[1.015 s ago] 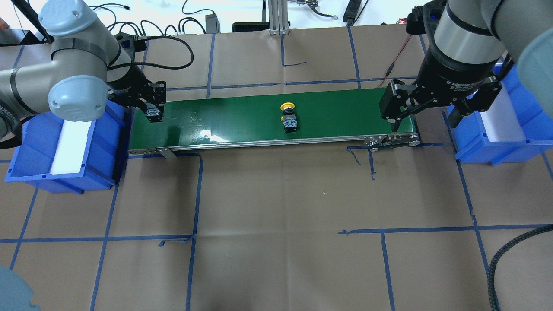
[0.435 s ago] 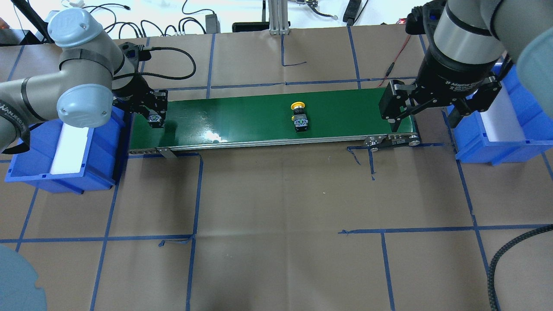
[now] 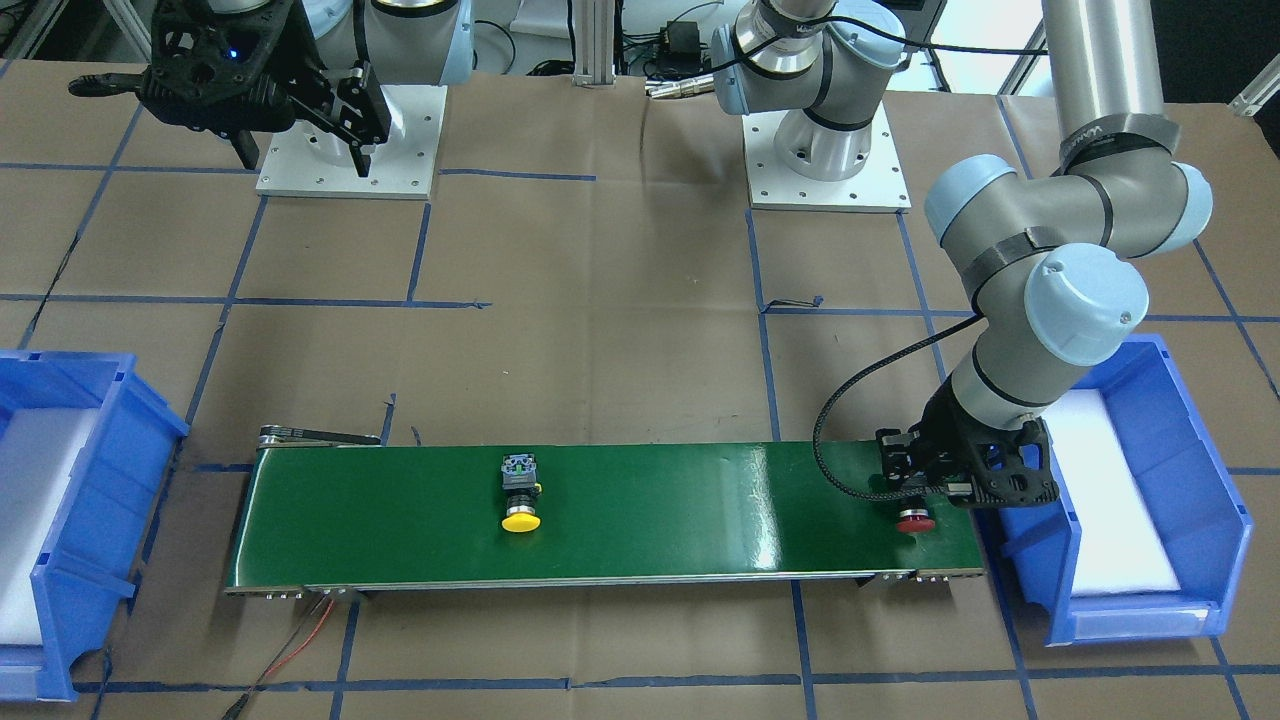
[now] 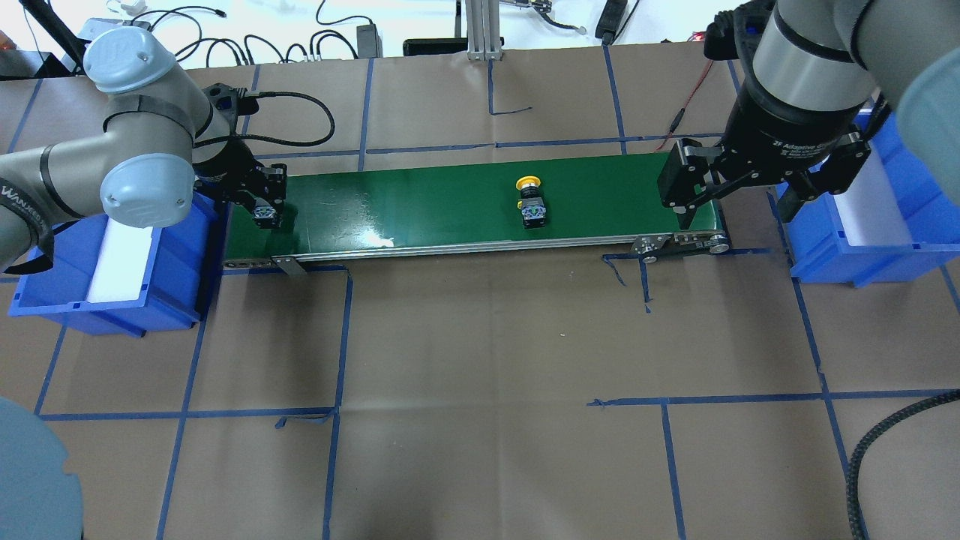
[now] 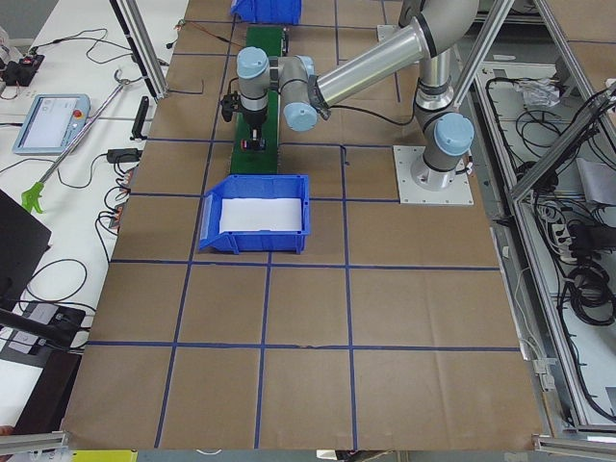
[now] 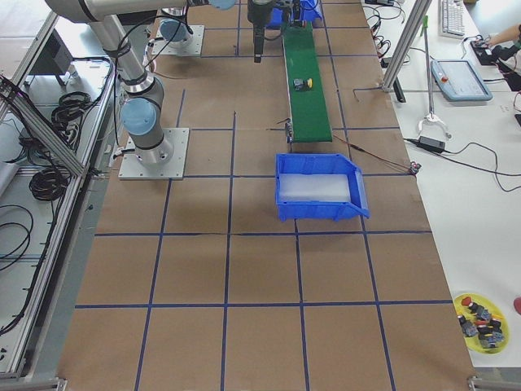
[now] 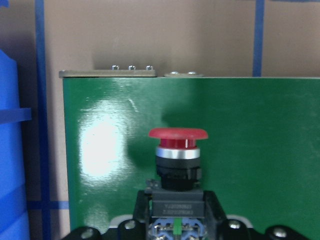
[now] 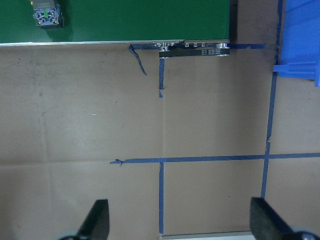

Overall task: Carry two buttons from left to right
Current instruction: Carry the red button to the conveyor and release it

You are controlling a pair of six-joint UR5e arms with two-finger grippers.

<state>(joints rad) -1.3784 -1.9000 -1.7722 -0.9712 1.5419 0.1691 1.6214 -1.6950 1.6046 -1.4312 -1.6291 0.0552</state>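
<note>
My left gripper (image 4: 266,208) is shut on the red button (image 7: 177,150), holding it low over the left end of the green conveyor belt (image 4: 420,210). Its red cap (image 3: 915,521) points toward the belt's far edge. The yellow button (image 4: 531,202) lies on its side on the belt, right of the middle; its black body also shows in the right wrist view (image 8: 46,12). My right gripper (image 4: 750,199) is open and empty, raised above the table on the near side of the belt's right end.
A blue bin with a white liner (image 4: 172,247) stands at the belt's left end, another blue bin (image 4: 817,247) at its right end. Brown paper with blue tape lines covers the table. Cables lie along the far edge.
The yellow button has travelled right along the belt. My left gripper with the red button has shifted slightly at the belt's left end. The right gripper has not moved.
</note>
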